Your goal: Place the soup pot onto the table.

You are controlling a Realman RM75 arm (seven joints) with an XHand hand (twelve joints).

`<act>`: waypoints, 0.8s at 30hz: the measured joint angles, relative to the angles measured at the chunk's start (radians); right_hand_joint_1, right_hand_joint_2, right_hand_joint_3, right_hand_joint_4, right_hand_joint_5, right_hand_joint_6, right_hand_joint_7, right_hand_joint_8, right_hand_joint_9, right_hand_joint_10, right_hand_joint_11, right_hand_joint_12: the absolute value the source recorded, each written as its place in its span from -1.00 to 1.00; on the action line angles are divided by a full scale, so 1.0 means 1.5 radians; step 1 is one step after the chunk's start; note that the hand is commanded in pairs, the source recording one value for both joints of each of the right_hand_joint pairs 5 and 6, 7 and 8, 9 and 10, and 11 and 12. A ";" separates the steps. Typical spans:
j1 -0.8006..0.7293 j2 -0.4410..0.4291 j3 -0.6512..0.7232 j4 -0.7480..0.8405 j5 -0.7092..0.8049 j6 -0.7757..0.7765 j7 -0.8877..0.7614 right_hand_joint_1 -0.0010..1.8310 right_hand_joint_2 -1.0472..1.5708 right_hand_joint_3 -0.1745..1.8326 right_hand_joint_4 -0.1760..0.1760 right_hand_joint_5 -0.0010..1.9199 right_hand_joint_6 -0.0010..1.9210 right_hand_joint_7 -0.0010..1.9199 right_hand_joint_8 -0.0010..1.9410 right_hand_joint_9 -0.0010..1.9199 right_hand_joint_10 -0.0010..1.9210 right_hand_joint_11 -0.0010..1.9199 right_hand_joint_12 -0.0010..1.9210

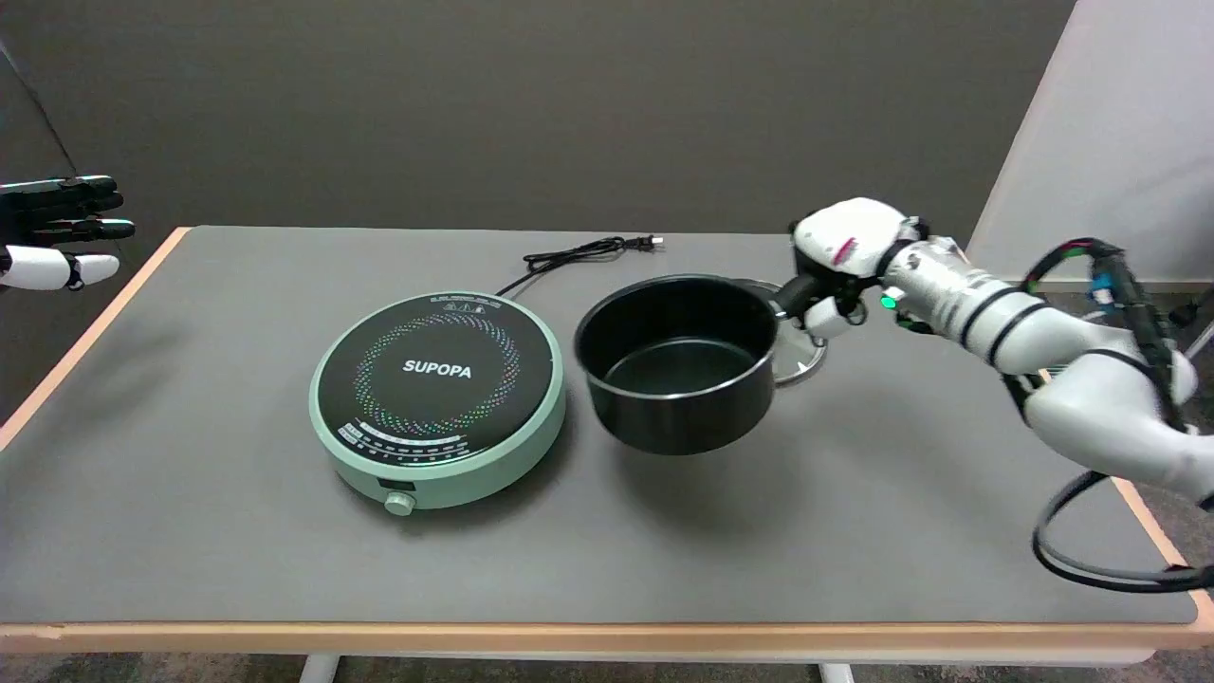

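One pot (675, 365), handle toward right hand (844, 256).

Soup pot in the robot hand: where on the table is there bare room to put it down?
Bare table lies below the soup pot, right of the cooker, before the front edge. It is crowded behind, by the glass lid, the cord and the right robot hand.

Pot (678, 365): black, round, open top, no lid on, inside empty w/ glossy base. Handle at its 3 o'clock side, gripped by right hand (839, 261). Held tilted, clear of table (190, 455), shadow under it. Sits approx centre-right, at 3 o'clock from the cooker (438, 398), just beside it.
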 measured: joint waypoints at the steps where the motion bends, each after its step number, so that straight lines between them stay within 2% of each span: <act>1: -0.014 0.001 0.017 0.004 0.003 -0.002 0.000 0.15 0.36 0.28 -0.15 1.00 1.00 1.00 0.98 1.00 1.00 1.00 1.00; 12: -0.178 -0.019 0.228 0.064 0.023 -0.017 0.000 0.15 0.36 0.29 -0.15 1.00 1.00 1.00 0.98 1.00 1.00 1.00 1.00; 24: -0.278 -0.119 0.416 0.107 0.037 0.045 0.029 0.15 0.38 0.26 -0.16 1.00 1.00 1.00 0.98 1.00 1.00 1.00 1.00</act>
